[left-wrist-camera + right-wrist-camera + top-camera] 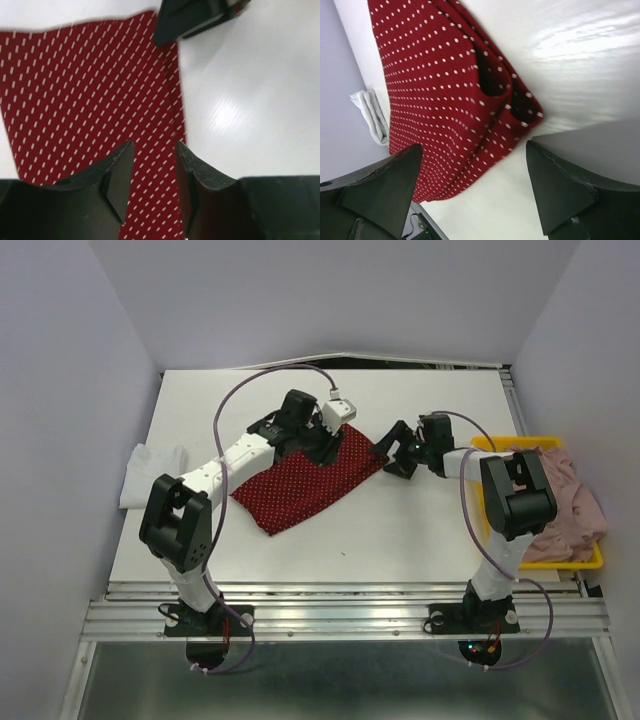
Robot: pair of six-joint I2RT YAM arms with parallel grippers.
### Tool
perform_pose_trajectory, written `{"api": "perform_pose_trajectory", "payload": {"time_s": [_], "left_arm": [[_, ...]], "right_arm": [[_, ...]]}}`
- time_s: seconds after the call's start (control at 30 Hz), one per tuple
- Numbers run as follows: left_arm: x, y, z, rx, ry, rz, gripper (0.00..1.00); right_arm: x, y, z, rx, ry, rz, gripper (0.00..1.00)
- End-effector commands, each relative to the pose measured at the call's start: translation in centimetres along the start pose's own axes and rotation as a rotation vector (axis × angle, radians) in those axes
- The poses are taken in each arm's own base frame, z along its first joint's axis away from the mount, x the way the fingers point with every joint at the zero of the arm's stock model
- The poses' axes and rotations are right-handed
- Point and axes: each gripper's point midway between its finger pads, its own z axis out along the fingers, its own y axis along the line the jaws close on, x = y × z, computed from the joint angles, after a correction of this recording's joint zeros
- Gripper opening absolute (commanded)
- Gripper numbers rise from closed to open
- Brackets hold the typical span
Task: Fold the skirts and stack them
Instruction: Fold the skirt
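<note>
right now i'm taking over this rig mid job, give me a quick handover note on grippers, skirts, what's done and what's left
Left gripper: open, empty, well above the red dotted skirt near its far edge.
Right gripper: open, empty, facing that skirt's right corner.
Red dotted skirt: lying flat on the table; layers show at the corner, so it looks at least partly folded.
Pink skirt: bunched in the yellow tray, not folded.
Left to do: finish the red fold, fetch and fold the pink one, stack them.
</note>
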Motion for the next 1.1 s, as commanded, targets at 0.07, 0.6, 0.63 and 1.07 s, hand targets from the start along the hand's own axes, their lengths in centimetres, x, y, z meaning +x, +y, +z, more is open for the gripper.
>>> {"api": "perform_pose_trajectory", "payload": {"time_s": [0.07, 0.6, 0.63, 1.07], "left_arm": [[7.8, 3.1, -1.5, -0.113, 0.166, 0.064, 0.48], [2.7, 5.4, 8.1, -0.196, 0.07, 0.048, 0.4], [2.6, 5.6, 8.6, -0.206, 0.073, 0.05, 0.41], [5.6, 0.1, 12.9, -0.093, 0.163, 0.119, 0.4]], "right_arm": [[2.2, -2.5, 3.3, 0.131, 0.049, 0.059, 0.91], [4.0, -6.6, 2.4, 0.3, 0.067, 0.028, 0.91], [4.0, -6.7, 2.4, 0.303, 0.066, 0.025, 0.91], [4.3, -7.8, 2.9, 0.305, 0.105, 0.061, 0.86]]}}
